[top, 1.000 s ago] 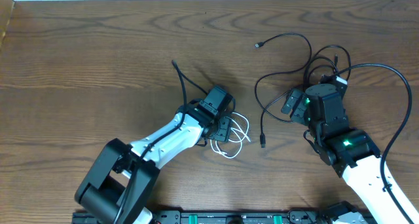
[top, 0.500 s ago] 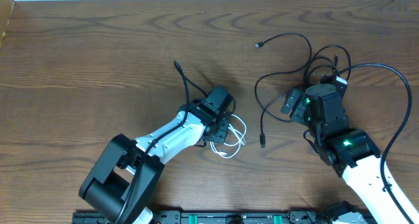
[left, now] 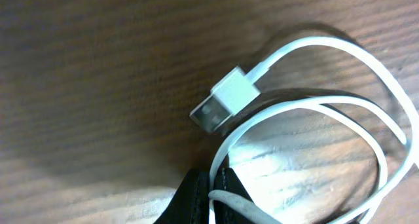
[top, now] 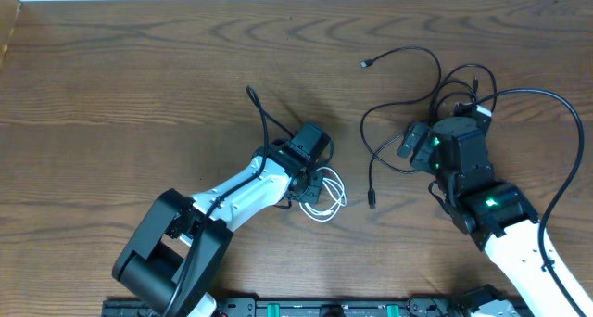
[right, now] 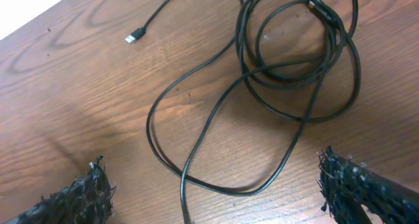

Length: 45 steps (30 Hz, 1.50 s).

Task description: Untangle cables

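Even indoor light, soft shadows.
Overhead view sharp; left wrist view soft, the white cable [left: 234, 92] casting a dark shadow, with a glare patch on the table [left: 98, 198] inside the cable loop.

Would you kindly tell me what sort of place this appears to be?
Probably a robotics lab bench: two robot arms at a wooden table, with a white cable and black cables.

Open table [top: 120, 85] left and centre; black cables [right: 245, 54] looped before the right hand [right: 219, 201].
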### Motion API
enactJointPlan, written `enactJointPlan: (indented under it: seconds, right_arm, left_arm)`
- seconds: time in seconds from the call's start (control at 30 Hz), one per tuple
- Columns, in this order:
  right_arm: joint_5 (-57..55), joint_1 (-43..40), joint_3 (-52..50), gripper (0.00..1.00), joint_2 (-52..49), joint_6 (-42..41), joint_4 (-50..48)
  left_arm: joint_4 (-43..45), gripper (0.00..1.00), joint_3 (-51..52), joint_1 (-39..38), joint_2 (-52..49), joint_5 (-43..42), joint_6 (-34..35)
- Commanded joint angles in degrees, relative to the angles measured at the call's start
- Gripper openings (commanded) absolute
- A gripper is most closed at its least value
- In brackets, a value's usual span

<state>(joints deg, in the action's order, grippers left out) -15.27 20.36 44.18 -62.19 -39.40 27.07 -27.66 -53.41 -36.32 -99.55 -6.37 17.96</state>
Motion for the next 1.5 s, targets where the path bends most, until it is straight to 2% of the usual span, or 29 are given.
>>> enactJointPlan:
  seconds: [0.0, 0.37, 0.43, 0.57, 0.7, 0.77, 0.87, 1.03, 1.17, 1.27, 1.33, 1.47]
  right_arm:
    - [-1.1, -0.3, 0.0, 0.99, -0.1, 0.5, -0.3]
    - [-0.5, -0.3, 0.0, 0.99, -0.1, 0.5, -0.3]
    - [1.7, -0.2, 0.0, 0.99, -0.1, 0.5, -0.3]
    - [6.6, -0.2, 0.0, 0.99, -0.1, 0.5, -0.2]
    - [12.5, -0.2, 0.0, 0.98, -0.1, -0.6, 0.9]
    - [16.2, -0.2, 0.0, 0.98, -0.1, -5.7, 3.0]
    - [19.8, -0.2, -0.1, 0.99, -0.2, -12.4, 6.8]
    - [27.2, -0.2, -2.0, 0.99, -2.7, -27.3, 11.8]
    - [32.8, -0.2, -5.3, 0.99, -5.2, -32.0, 6.2]
    - [37.2, -0.2, -8.5, 0.99, -7.0, -33.2, -4.6]
    - [37.7, -0.2, -10.3, 0.99, -7.7, -33.5, -11.6]
    - [35.5, -0.2, -11.4, 0.99, -7.9, -38.5, -16.6]
  left_arm:
    - [-1.5, 0.07, -2.3, 1.3, 0.2, -0.5, 0.3]
    - [1.5, 0.08, -5.5, 4.1, 4.9, -1.4, 2.2]
    - [3.3, 0.08, -5.5, 4.2, 4.8, -2.1, 6.3]
    - [8.0, 0.08, -5.5, 4.2, 4.8, -2.1, 21.5]
    - [8.7, 0.08, -5.5, 4.2, 4.8, -2.2, 37.7]
    - [8.8, 0.08, -5.5, 4.2, 4.8, -2.3, 42.1]
    - [9.2, 0.08, -5.5, 4.3, 4.8, -2.7, 45.2]
    - [14.6, 0.08, -5.5, 7.1, 4.8, -11.5, 50.5]
    - [15.8, 0.08, -5.5, 9.7, 4.8, -15.0, 53.3]
    - [15.8, 0.08, -5.5, 11.2, 4.8, -17.7, 53.3]
    - [15.8, 0.08, -5.5, 11.7, 4.8, -19.6, 53.3]
    - [15.8, 0.08, -5.5, 12.0, 4.8, -20.0, 53.3]
